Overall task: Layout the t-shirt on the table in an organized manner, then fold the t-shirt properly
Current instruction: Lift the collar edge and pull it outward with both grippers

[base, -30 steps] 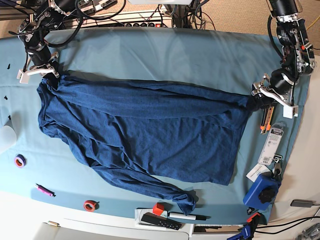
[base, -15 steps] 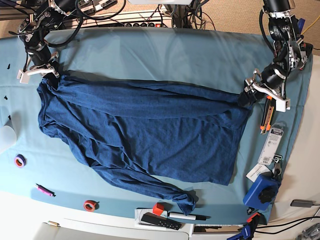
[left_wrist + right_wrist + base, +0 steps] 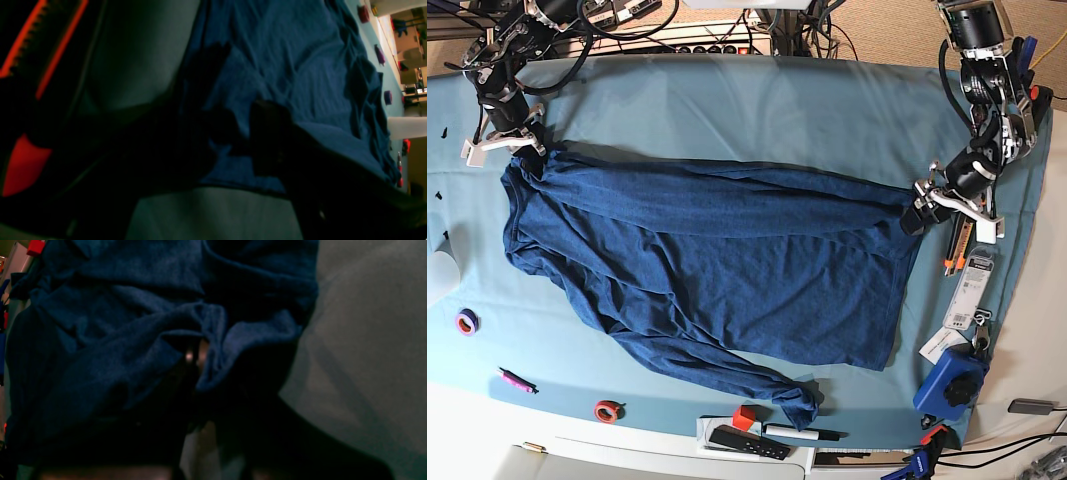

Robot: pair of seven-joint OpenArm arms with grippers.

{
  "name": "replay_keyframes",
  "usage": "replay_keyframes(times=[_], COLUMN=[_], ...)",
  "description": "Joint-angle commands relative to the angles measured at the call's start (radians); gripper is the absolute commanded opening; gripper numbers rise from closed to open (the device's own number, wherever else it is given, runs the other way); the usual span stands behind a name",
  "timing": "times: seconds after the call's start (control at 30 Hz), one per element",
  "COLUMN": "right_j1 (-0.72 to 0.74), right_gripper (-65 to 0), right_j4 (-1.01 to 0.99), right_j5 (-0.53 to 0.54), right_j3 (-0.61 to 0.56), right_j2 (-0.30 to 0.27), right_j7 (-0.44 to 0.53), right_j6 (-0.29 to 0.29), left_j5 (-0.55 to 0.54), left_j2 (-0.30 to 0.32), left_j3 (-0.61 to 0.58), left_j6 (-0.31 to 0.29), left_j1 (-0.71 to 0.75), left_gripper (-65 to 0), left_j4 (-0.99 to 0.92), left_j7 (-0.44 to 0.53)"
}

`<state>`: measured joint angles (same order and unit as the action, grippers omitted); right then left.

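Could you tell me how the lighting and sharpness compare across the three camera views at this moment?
Base view: bright, even and sharp, with slight wide-angle bowing at the table edges. Left wrist view: dim and soft, the near foreground almost black, the t-shirt readable only farther off. Right wrist view: underexposed and grainy, the t-shirt's folds blurred, the lower part lost in shadow.

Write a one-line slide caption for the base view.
Two arms work at a navy t-shirt on the teal table: right tool pinching one corner, left tool at the opposite edge.
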<state>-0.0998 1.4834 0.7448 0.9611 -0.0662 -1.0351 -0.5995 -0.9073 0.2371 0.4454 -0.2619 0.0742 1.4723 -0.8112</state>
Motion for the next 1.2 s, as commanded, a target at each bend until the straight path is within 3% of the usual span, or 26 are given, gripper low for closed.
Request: replay_keyframes(times=[0.0, 0.2, 0.27, 0.37, 0.57, 0.83, 0.93, 1.17], right_j1=[0.006, 0.006, 0.006, 0.006, 0.006, 0.000, 0.000, -0.007], right_gripper=[-65.0, -65.0, -65.0, -65.0, -65.0, -65.0, -65.0, -65.0], right_j4=[0.013, 0.013, 0.013, 0.013, 0.014, 0.023, 0.051, 0.187], right_j5=[0.021, 0.021, 0.021, 0.021, 0.021, 0.021, 0.021, 0.020], right_j3=[0.002, 0.002, 0.002, 0.002, 0.003, 0.003, 0.003, 0.003], right_j2=[-0.017, -0.017, -0.017, -0.017, -0.017, -0.017, -0.017, -0.017], right_j7=[0.018, 0.018, 0.012, 0.007, 0.005, -0.068, -0.103, -0.172], right_j6=[-0.007, -0.007, -0.008, -0.018, -0.018, -0.018, -0.019, -0.019], left_j5=[-0.013, 0.020, 0.059, 0.094, 0.093, 0.047, 0.047, 0.047], left_j2=[0.007, 0.003, 0.003, 0.003, 0.005, 0.050, 0.063, 0.085], left_j3=[0.002, -0.062, -0.097, -0.130, -0.116, -0.101, -0.101, -0.092], left_j6=[-0.005, -0.012, -0.011, -0.011, -0.079, -0.086, -0.132, -0.132], left_j1=[-0.011, -0.011, -0.011, -0.011, -0.013, 0.041, 0.072, 0.119], left_gripper=[-30.0, -31.7, -41.6, -65.0, -65.0, -65.0, -65.0, -65.0], left_j4=[0.013, 0.013, 0.013, 0.013, 0.013, 0.038, 0.089, 0.241], left_j7=[0.008, 0.032, 0.062, 0.088, 0.082, 0.041, 0.041, 0.018])
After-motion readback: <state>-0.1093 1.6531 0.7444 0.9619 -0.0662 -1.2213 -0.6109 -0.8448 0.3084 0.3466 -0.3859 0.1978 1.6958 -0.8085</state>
